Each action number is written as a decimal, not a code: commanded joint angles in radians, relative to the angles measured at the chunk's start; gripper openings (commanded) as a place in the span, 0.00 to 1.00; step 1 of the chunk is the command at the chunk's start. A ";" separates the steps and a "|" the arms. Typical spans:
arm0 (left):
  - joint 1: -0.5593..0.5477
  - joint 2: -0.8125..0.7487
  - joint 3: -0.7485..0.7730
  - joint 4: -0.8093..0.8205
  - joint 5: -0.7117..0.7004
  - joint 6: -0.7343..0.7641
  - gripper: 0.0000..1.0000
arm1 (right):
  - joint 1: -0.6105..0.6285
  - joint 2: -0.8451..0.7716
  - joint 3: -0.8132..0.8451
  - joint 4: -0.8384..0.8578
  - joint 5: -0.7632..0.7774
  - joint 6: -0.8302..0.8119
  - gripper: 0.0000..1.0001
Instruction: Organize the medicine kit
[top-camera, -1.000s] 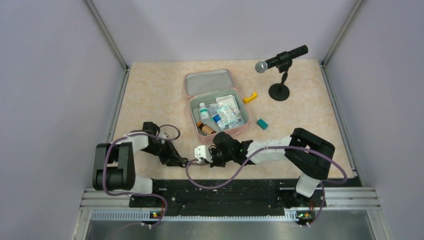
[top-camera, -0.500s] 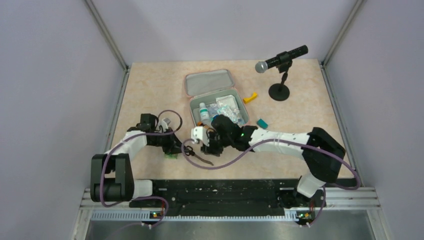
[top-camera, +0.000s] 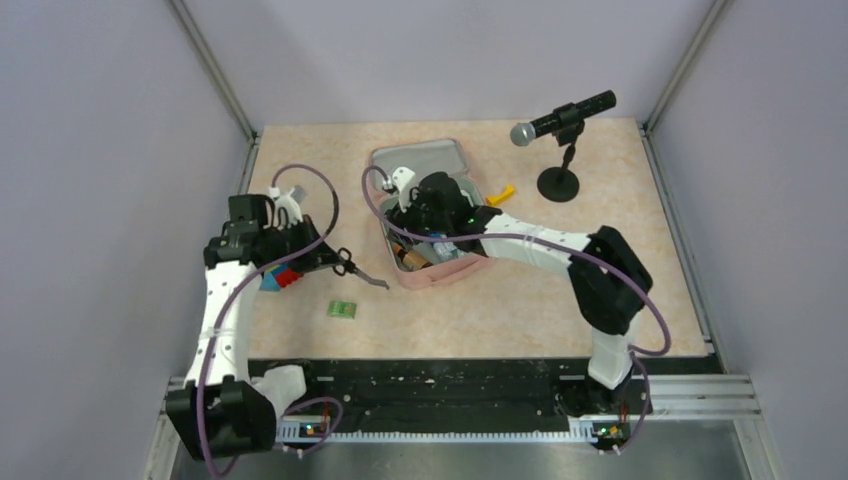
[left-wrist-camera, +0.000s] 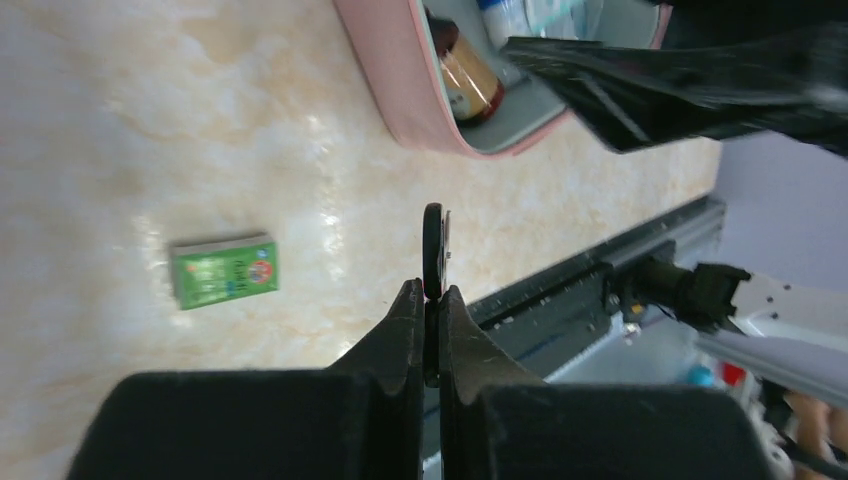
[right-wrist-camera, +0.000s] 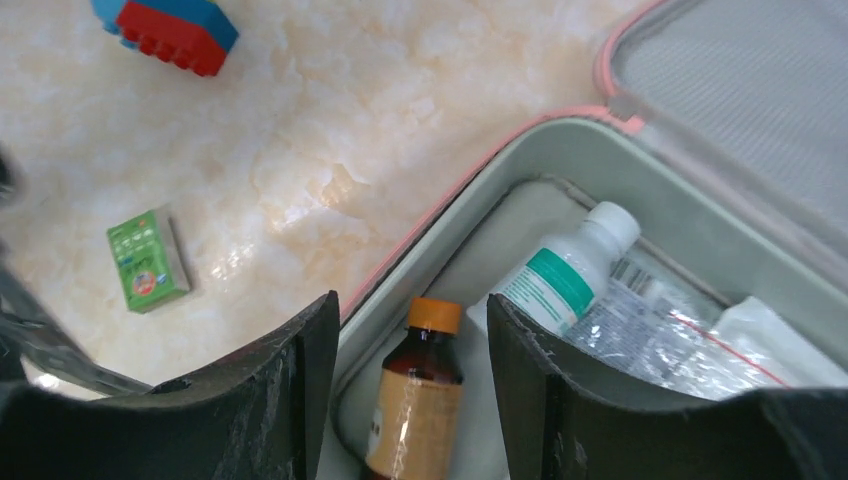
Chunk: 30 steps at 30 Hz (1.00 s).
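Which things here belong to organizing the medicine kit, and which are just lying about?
Likely belong: soft pink zip-around fabric medicine kit; brown bottle with orange cap; white bottle with teal label; white-and-blue bottle; clear packets; small green cardboard box; dark scissors-like tool.
Lying about: black microphone on round stand; red-and-blue plastic block.

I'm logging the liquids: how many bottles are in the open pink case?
3: a brown orange-capped bottle in a corner of the pink case, and a white teal-labelled bottle and a white-and-blue bottle beside it. Packets and the right arm cover the rest, so others may be hidden.
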 joint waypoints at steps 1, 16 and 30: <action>0.076 -0.084 0.094 -0.105 -0.118 0.132 0.00 | 0.010 0.108 0.115 0.049 0.050 0.118 0.56; 0.243 -0.156 0.146 0.052 -0.154 0.056 0.00 | 0.074 0.188 0.130 0.048 0.045 0.130 0.48; 0.232 -0.187 0.080 0.076 -0.116 0.017 0.00 | 0.139 0.126 0.009 0.042 0.109 0.039 0.49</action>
